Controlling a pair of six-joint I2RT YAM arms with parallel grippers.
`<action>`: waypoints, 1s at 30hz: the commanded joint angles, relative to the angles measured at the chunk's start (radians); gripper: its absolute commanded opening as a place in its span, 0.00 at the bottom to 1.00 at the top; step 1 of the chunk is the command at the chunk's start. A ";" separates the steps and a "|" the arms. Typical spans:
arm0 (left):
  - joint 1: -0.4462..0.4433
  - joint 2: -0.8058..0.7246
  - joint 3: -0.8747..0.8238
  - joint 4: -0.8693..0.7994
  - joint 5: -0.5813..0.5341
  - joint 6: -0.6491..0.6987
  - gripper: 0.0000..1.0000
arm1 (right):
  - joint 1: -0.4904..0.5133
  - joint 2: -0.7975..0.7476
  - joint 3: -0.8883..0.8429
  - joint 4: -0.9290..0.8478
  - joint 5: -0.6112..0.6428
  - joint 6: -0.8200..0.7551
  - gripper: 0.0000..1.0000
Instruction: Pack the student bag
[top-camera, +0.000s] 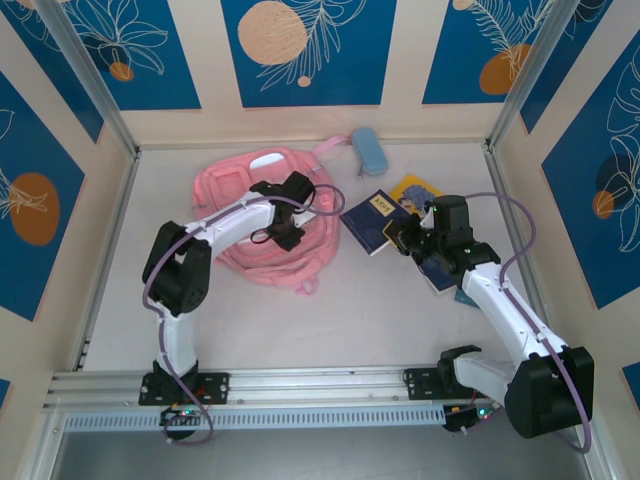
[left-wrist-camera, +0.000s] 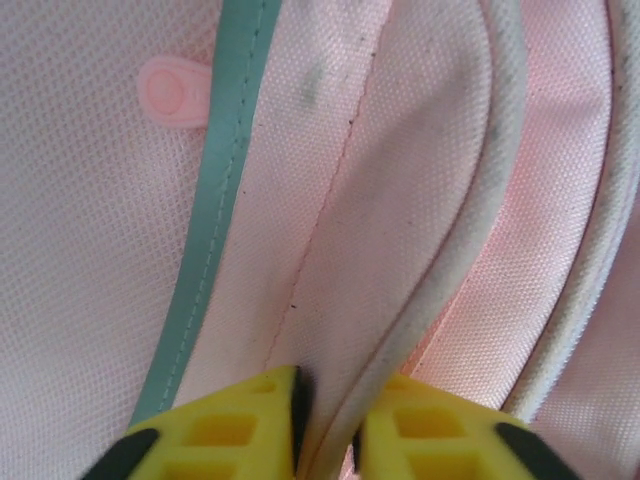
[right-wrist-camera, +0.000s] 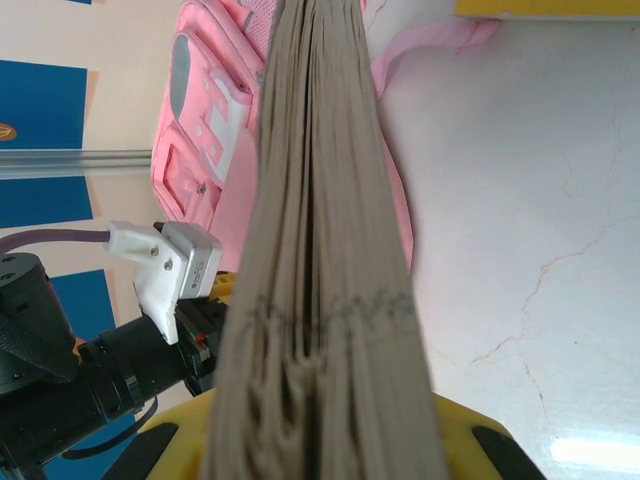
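Yellow fingertips (left-wrist-camera: 215, 435) of the left hand (left-wrist-camera: 328, 442) are seen closest in the left wrist view. They are brought nearly together on a white-piped seam of the student bag (left-wrist-camera: 430, 200), with a fold of its pink fabric pinched between them. A teal trim strip (left-wrist-camera: 215, 200) and a small pink tab (left-wrist-camera: 170, 92) are seen beside that seam.

From above, the bag is found lying flat on the white surface (top-camera: 330, 320), left of centre and towards the far side, with the left hand set on its right part.

The right hand (right-wrist-camera: 320, 455) is closed on a book (right-wrist-camera: 320, 250), held edge-on so that its grey page edges are turned to the wrist camera. That dark blue book is held just right of the bag — whether the two touch cannot be told. A yellow book (top-camera: 415, 188) and a light-blue pencil case (top-camera: 368, 150) are laid farther back. Another dark book (top-camera: 440, 278) is partly covered by the right arm (top-camera: 510, 310).
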 joint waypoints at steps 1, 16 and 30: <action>-0.001 -0.080 0.022 0.011 -0.040 0.000 0.12 | -0.005 -0.033 -0.008 -0.007 -0.013 -0.018 0.00; -0.001 -0.397 -0.006 0.241 -0.103 -0.134 0.01 | 0.004 -0.109 -0.035 0.008 -0.124 -0.076 0.00; -0.001 -0.411 0.022 0.283 -0.014 -0.227 0.00 | 0.251 0.241 0.013 0.495 -0.105 0.220 0.00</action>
